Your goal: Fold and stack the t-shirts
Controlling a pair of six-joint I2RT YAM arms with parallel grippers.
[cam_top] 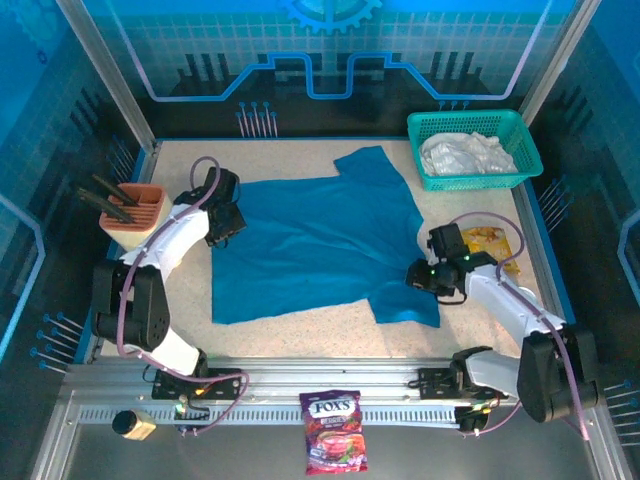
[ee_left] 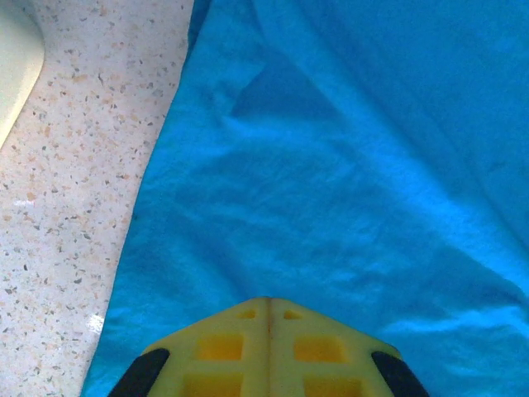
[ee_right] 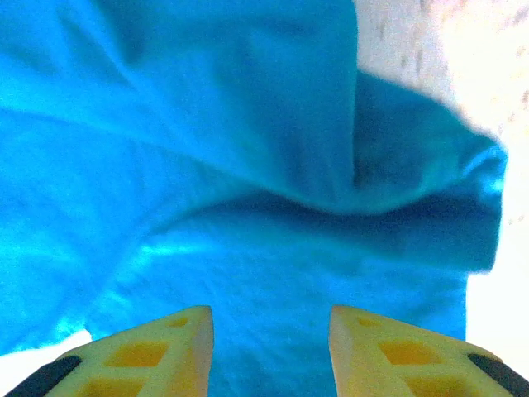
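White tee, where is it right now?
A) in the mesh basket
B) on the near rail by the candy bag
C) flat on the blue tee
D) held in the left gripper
A: the white shirt lies crumpled inside the teal-green mesh basket at the far right corner, apart from the spread-out blue shirt.

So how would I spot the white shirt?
Start at the big blue shirt spread across the table and look to the far right corner. A green mesh basket sits there; the white shirt is the crumpled bundle inside, the only pale cloth.
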